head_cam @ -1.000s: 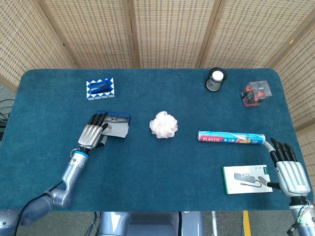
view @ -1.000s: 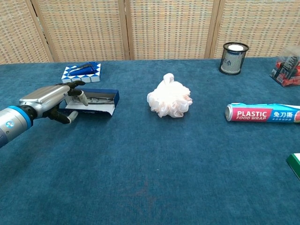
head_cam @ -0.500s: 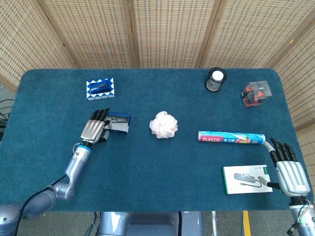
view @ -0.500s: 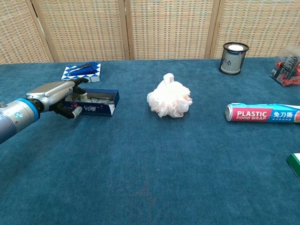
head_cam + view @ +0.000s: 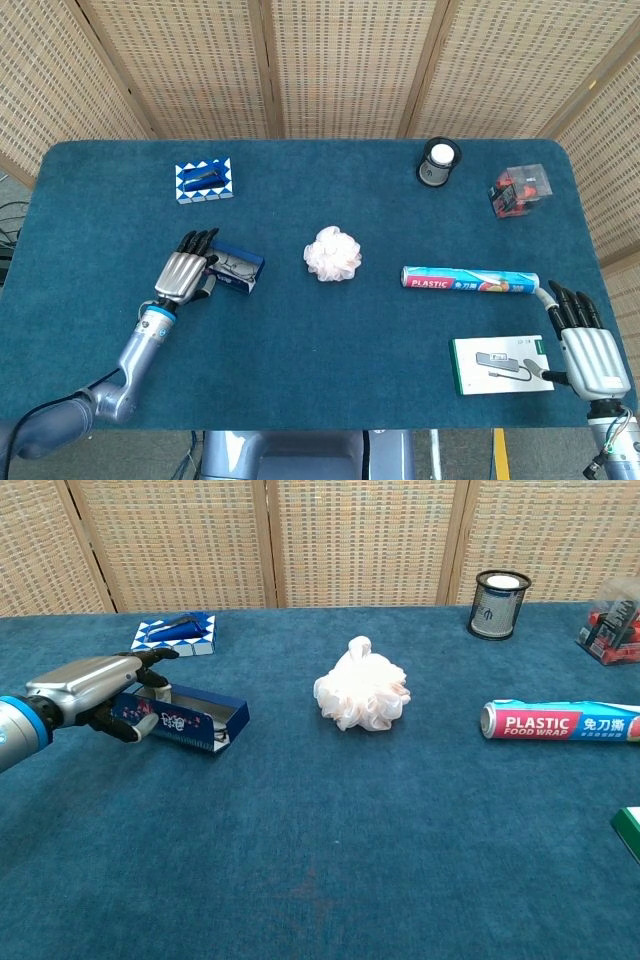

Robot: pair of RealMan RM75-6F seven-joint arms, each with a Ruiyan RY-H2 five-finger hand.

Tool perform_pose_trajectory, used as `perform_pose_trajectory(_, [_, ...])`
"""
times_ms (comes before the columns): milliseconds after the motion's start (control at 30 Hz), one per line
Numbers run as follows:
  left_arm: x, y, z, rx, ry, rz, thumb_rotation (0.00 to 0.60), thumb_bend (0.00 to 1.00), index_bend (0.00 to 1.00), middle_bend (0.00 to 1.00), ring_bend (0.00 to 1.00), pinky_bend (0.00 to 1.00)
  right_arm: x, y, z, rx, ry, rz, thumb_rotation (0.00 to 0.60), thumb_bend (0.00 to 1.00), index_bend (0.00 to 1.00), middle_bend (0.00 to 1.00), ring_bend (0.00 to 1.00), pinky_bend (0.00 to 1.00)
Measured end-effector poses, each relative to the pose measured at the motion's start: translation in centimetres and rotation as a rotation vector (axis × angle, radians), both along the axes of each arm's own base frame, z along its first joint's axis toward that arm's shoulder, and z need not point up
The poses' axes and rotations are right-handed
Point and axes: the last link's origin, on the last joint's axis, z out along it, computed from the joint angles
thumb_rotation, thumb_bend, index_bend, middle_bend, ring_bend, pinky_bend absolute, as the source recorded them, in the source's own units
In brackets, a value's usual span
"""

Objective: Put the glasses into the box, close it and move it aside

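- My left hand [image 5: 186, 274] has a ribbed silver back, black fingers [image 5: 197, 240] and a blue wrist band.
- Its forearm [image 5: 138, 350] is a smooth grey tube.
- My right hand [image 5: 585, 345], at 4 o'clock, has the same silver back and black fingers.

Left hand [image 5: 186, 272] curled, gripping; right hand [image 5: 590, 347] flat, fingers extended.

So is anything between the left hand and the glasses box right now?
No. The left hand already holds the dark blue cardboard glasses box at its near end, with nothing visible between them.
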Motion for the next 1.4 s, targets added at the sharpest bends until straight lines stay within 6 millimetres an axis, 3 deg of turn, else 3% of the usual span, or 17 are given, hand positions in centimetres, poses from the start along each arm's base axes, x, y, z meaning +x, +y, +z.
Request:
perform_pose_trajectory(133, [-0.2,-1.5,1.3,-0.019,0.017,-0.021,0.600,0.53,0.72,0.00,0.00,0.00,0.0,0.0,0.0,-0.001,-0.003,0.000,0.600,0.00,0.00,0.02,0.00,0.00])
perform_pose_trajectory(467, [-1.4,-5.7,6.7,-0.109,0.087,-0.004,0.600,0.52,0.72,0.00,0.00,0.00,0.0,0.0,0.0,0.000,0.000,0.000,0.600,0.00,0.00,0.02,0.00,0.00])
perform_pose_trajectory(567, [-1.6,-6.1,7.8,-0.129,0.115,0.023,0.600,0.53,0.72,0.00,0.00,0.00,0.0,0.0,0.0,0.000,-0.001,0.001,0.600,0.00,0.00,0.02,0.00,0.00])
perform_pose_trajectory(1167, [-1.0,-3.2,4.5,-0.152,0.095,0.076,0.600,0.53,0.72,0.00,0.00,0.00,0.0,0.0,0.0,0.004,-0.002,-0.002,0.600,0.00,0.00,0.02,0.00,0.00])
perform_pose_trajectory(1267, [-0.9,-3.0,4.2,-0.149,0.101,0.075,0.600,0.51,0.58,0.00,0.00,0.00,0.0,0.0,0.0,0.005,-0.001,-0.002,0.600,0.00,0.00,0.03,0.00,0.00])
perform_pose_trajectory(1333, [-0.9,-2.9,3.9,-0.150,0.103,0.077,0.600,0.49,0.27,0.00,0.00,0.00,0.0,0.0,0.0,0.005,-0.003,-0.002,0.600,0.00,0.00,0.04,0.00,0.00])
perform_pose_trajectory(1400, [-0.9,-2.8,3.6,-0.150,0.100,0.081,0.600,0.47,0.06,0.00,0.00,0.00,0.0,0.0,0.0,0.005,-0.003,-0.002,0.600,0.00,0.00,0.04,0.00,0.00])
